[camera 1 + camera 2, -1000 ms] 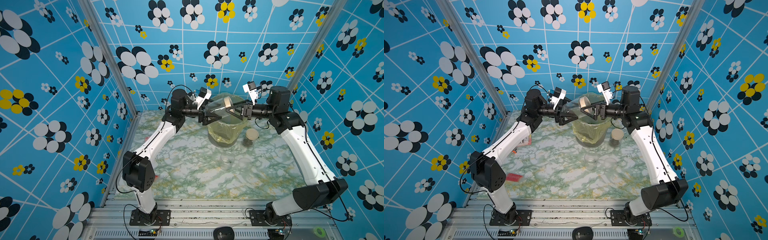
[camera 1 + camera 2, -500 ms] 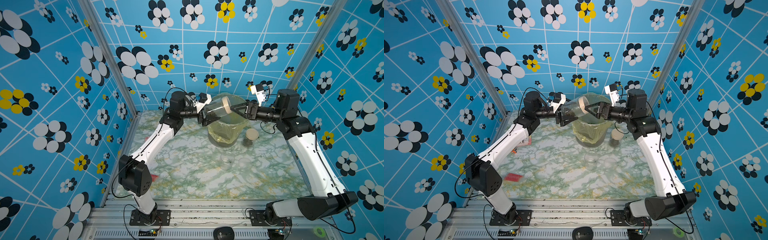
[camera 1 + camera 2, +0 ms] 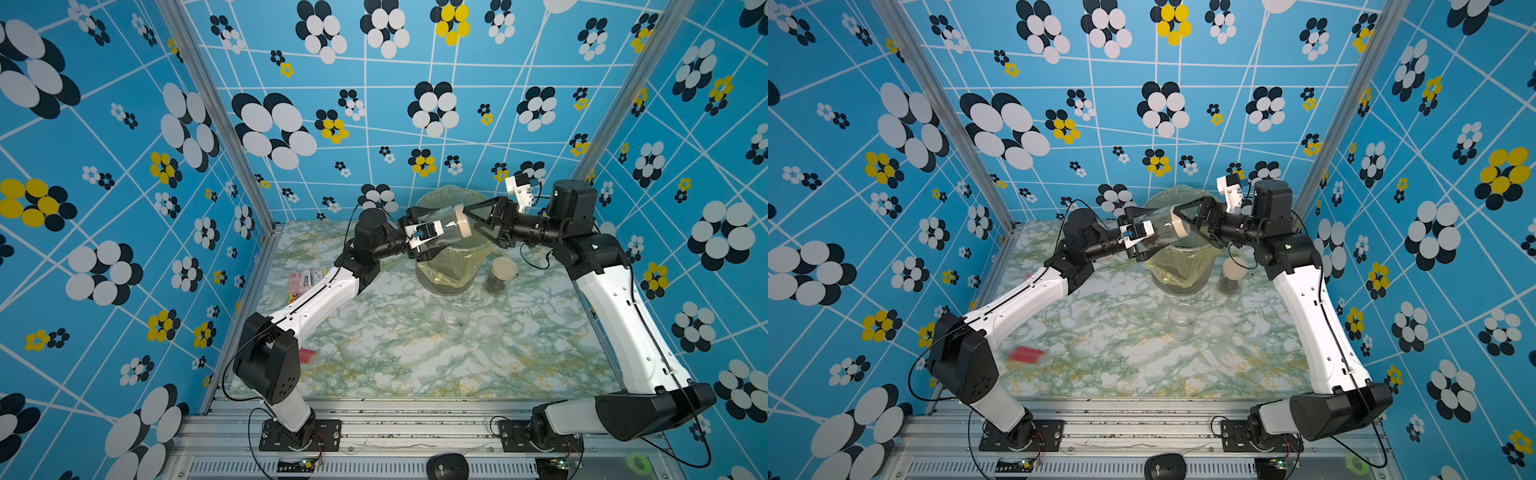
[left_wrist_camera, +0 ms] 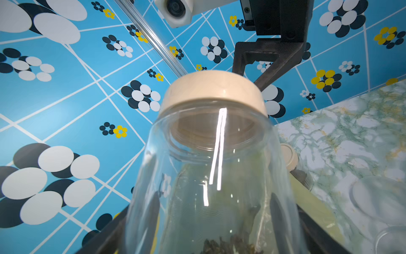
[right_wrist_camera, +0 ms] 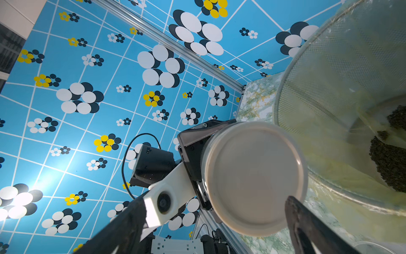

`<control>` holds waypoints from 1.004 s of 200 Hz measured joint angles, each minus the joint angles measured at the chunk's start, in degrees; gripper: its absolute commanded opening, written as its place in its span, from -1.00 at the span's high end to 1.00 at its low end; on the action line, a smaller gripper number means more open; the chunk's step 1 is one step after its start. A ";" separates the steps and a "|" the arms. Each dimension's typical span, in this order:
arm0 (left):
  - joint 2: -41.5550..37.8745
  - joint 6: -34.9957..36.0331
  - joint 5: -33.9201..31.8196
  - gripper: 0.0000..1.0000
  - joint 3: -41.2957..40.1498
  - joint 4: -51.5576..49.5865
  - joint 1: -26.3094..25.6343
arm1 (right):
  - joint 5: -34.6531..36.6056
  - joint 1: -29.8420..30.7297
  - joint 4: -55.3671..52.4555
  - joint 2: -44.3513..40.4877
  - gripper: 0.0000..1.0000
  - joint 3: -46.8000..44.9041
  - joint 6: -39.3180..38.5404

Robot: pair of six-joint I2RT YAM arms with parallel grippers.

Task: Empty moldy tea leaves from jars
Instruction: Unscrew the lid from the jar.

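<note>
jar (image 4: pixel 211 187): clear, glossy, smooth | lid (image 4: pixel 214 88): matt beige plastic | table (image 3: pixel 374 353): glossy marble-look

Yellow-lined bin (image 3: pixel 451 272), red card (image 3: pixel 1025 354), black mouse (image 3: pixel 447 468)

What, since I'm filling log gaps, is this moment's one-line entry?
left gripper: shut on jar, sideways over bin | right gripper: open at lid | lid: on | tea: some in jar

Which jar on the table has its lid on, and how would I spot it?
Find the bin lined with a yellow bag at the back of the table. Beside it, on the robot's right, stands a clear jar. Unlike the open empty jar nearby, it has a beige lid and dark leaves.
</note>
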 measured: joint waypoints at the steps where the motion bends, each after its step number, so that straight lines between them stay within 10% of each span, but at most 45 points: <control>1: -0.02 0.02 -0.02 0.26 0.00 0.09 -0.02 | 0.02 0.00 -0.04 0.02 -0.98 0.04 0.00; 201: -0.70 3.76 -2.99 0.26 0.00 4.02 -1.16 | -1.77 0.00 3.54 4.48 -0.59 2.01 3.74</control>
